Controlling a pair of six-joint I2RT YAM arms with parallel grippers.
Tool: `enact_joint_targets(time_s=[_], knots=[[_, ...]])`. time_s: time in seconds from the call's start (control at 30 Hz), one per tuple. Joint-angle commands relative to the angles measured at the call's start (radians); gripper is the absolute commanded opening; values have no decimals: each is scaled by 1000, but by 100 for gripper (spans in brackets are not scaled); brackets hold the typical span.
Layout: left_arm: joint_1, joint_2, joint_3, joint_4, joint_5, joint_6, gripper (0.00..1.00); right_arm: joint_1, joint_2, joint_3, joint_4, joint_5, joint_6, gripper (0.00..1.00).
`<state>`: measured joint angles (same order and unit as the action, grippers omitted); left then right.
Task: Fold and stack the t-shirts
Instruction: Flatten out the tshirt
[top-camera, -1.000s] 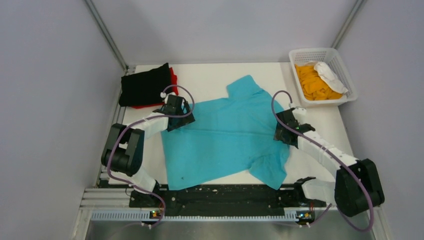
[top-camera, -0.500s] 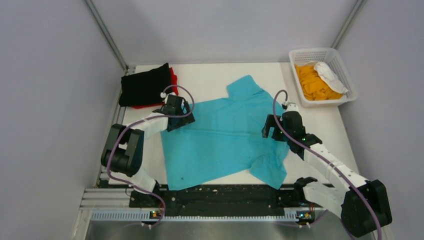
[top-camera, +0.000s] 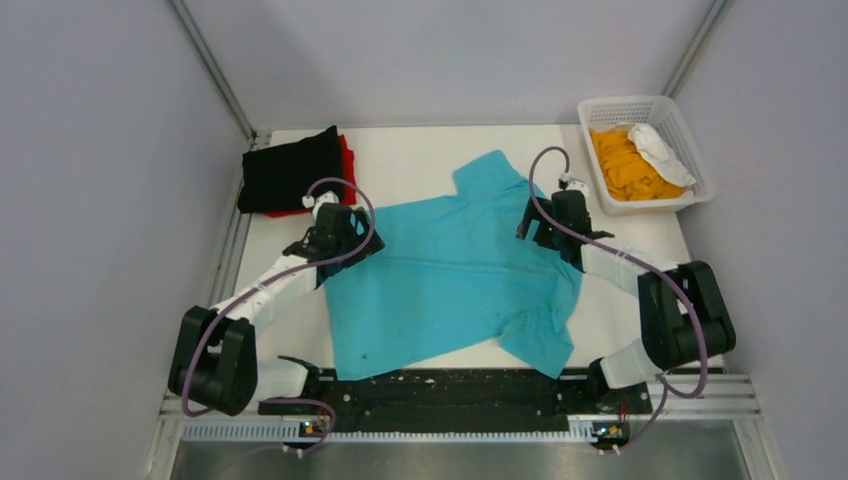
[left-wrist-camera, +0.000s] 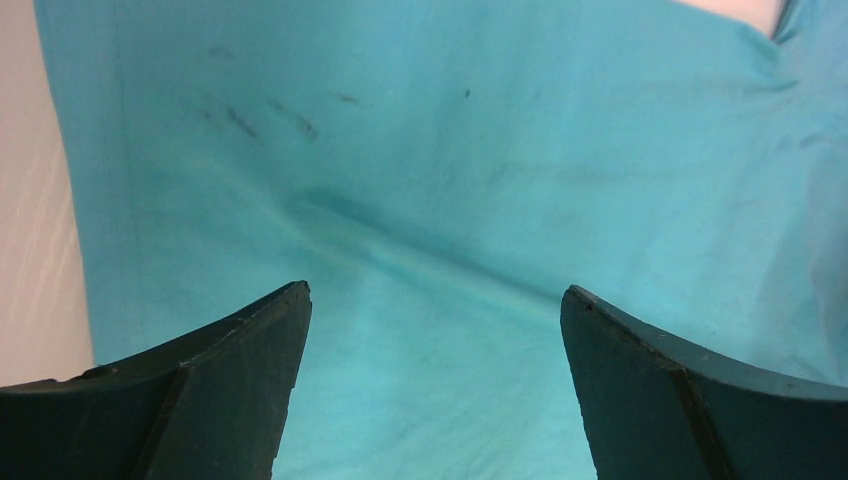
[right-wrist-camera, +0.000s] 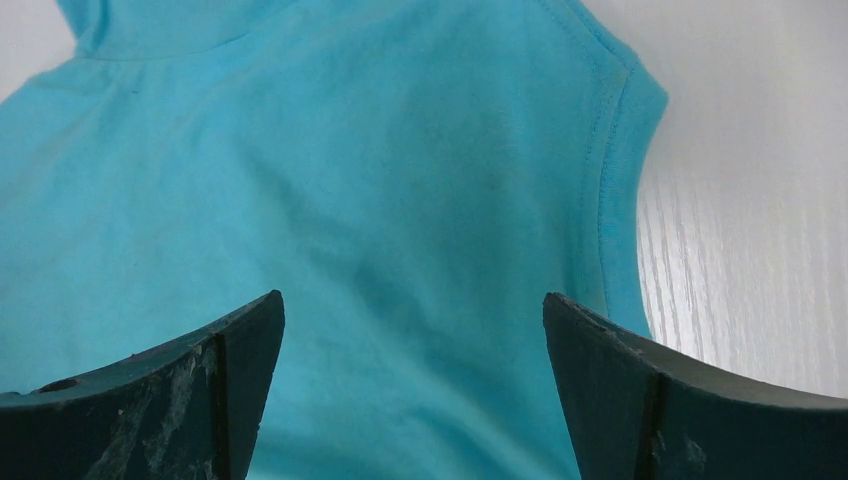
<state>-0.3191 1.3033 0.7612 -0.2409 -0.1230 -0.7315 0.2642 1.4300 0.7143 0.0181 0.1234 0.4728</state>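
The turquoise-blue t-shirt (top-camera: 450, 275) lies spread flat in the middle of the table. My left gripper (top-camera: 358, 238) is open over its upper left edge; the left wrist view shows the open gripper (left-wrist-camera: 435, 300) with only blue cloth (left-wrist-camera: 450, 180) between the jaws. My right gripper (top-camera: 537, 225) is open over the shirt's upper right part, beside the upper sleeve; the right wrist view shows that open gripper (right-wrist-camera: 412, 300) above the cloth (right-wrist-camera: 350, 180), near a hemmed edge. A folded black t-shirt (top-camera: 290, 170) lies on a red one (top-camera: 347, 153) at the back left.
A white lattice basket (top-camera: 690, 200) stands at the back right, holding orange cloth (top-camera: 622, 165) and a white cloth (top-camera: 660, 150). Bare white table (right-wrist-camera: 740, 200) shows right of the shirt's edge. Grey walls close in the table on both sides.
My right gripper has moved from the shirt's right edge up and left to its upper right part. My left gripper has risen slightly. Both stay open.
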Motion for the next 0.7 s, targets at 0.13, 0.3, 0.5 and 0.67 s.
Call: enact_joint_targets(time_s=[0.13,0.3,0.5,0.67], knots=[[0,131,-14,39,-27,-57,99,-94,233,107,74,-22,54,98],[6,298,105,50,-12,-45,99,-160,299,131,39,-16,64,98],[25,518,356,-17,-58,5,99,-242,362,191,-15,-68,100,97],[51,677,537,-79,-32,31,99,-260,382,280,-74,-31,73,96]])
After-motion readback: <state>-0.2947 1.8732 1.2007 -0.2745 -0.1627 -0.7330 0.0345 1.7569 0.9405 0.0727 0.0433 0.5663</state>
